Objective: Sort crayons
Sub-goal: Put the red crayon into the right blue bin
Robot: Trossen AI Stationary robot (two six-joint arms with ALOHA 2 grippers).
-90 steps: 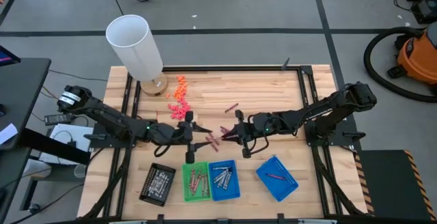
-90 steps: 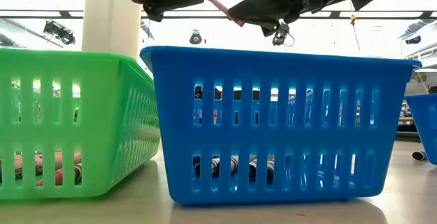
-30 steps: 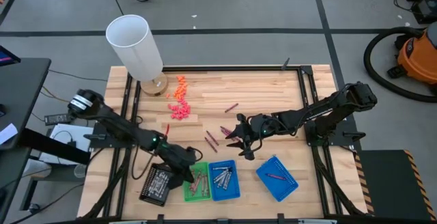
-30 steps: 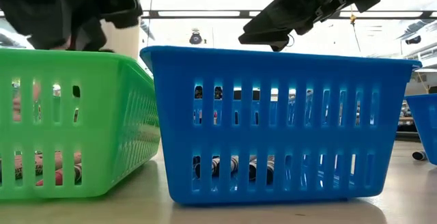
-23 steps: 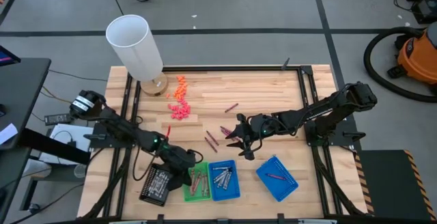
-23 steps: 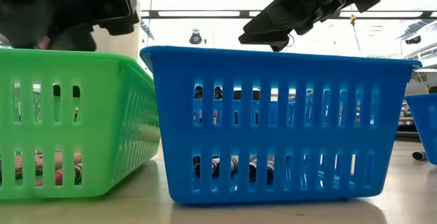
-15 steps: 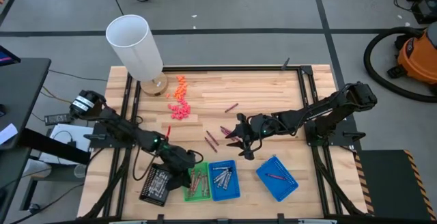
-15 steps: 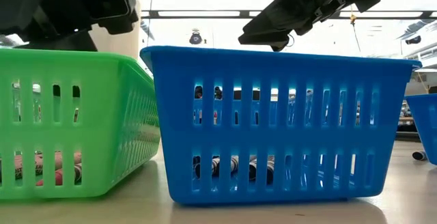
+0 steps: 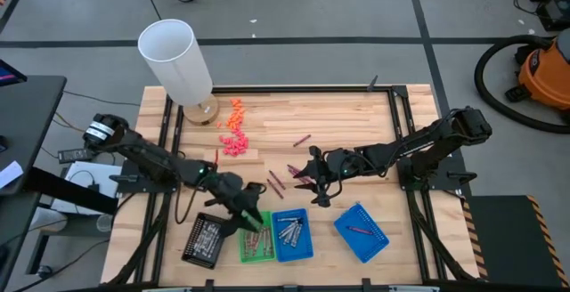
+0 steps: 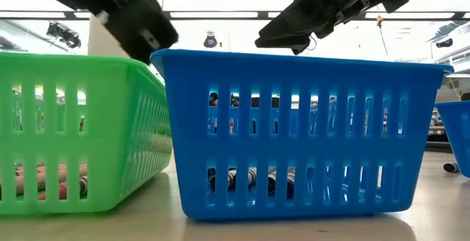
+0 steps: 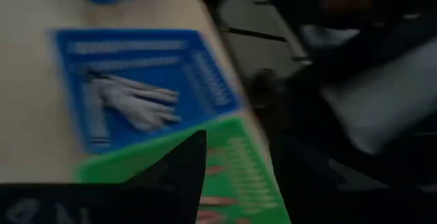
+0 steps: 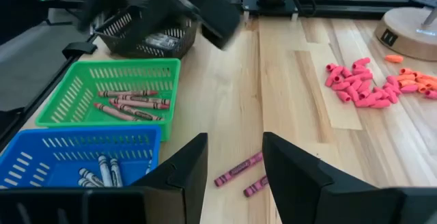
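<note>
My left gripper (image 9: 251,210) hangs open and empty above the far edge of the green tray (image 9: 256,239); it shows blurred in the low view (image 10: 139,20). That tray (image 12: 109,94) holds several red-brown crayons (image 12: 130,104). The small blue tray beside it (image 9: 291,234) holds silver-grey crayons (image 12: 102,173). My right gripper (image 9: 313,178) is open above the table's middle. Two loose magenta crayons (image 12: 240,168) lie on the wood just beyond its fingertips. More crayons lie loose on the table (image 9: 275,183), and one lies farther back (image 9: 302,139).
A black tray (image 9: 206,239) stands left of the green one. A second blue tray (image 9: 362,231) at the near right holds one magenta crayon. A tall white cylinder (image 9: 178,60) stands at the far left, with chunky orange and pink bits (image 9: 233,130) beside it.
My left gripper has risen from low over the green tray and swung toward the table's right and far side, turning as it went; it is blurred with motion.
</note>
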